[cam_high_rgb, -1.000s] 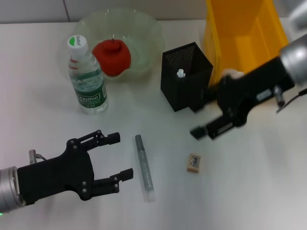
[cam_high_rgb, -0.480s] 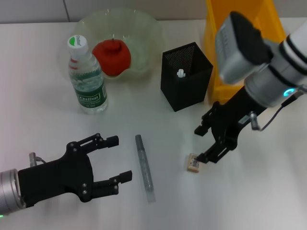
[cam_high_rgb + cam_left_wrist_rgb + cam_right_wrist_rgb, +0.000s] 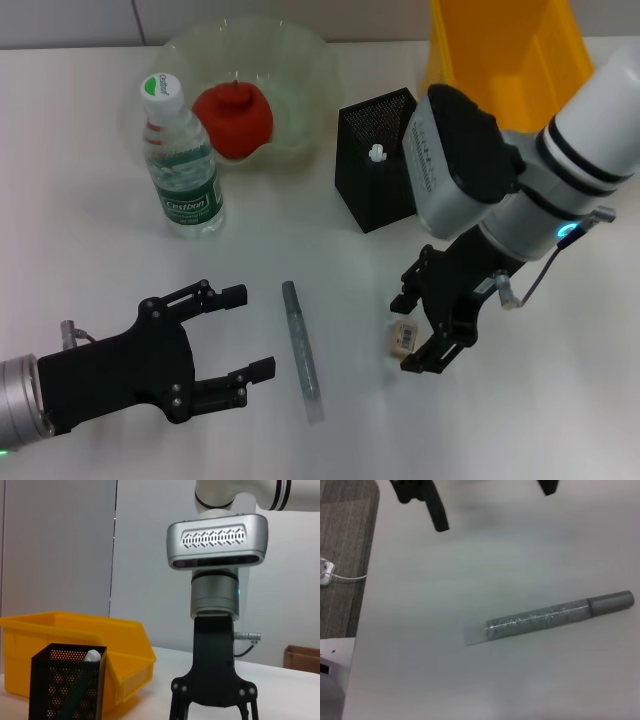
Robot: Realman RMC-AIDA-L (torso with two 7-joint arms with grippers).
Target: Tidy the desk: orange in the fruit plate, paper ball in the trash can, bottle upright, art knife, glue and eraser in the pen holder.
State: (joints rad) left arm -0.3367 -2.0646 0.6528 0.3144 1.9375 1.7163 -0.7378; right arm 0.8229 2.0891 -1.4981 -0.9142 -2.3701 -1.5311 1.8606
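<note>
The tan eraser (image 3: 402,339) lies on the white desk, partly hidden by my right gripper (image 3: 413,329), which is open with one finger on each side of it. My left gripper (image 3: 248,331) is open and empty at the front left. The grey glue tube (image 3: 301,350) lies flat between the two grippers and also shows in the right wrist view (image 3: 550,617). The orange (image 3: 233,118) sits in the fruit plate (image 3: 305,60). The bottle (image 3: 182,165) stands upright. The black pen holder (image 3: 372,185) holds a white-tipped item (image 3: 377,153). The paper ball is out of view.
The yellow trash can (image 3: 510,50) stands at the back right, behind the pen holder. The left wrist view shows the right arm (image 3: 214,605), the pen holder (image 3: 65,685) and the trash can (image 3: 75,630). The desk's edge and the floor (image 3: 345,555) show in the right wrist view.
My right gripper has moved from beside the pen holder down toward the front, and its fingers now straddle the eraser. The left arm has not moved.
</note>
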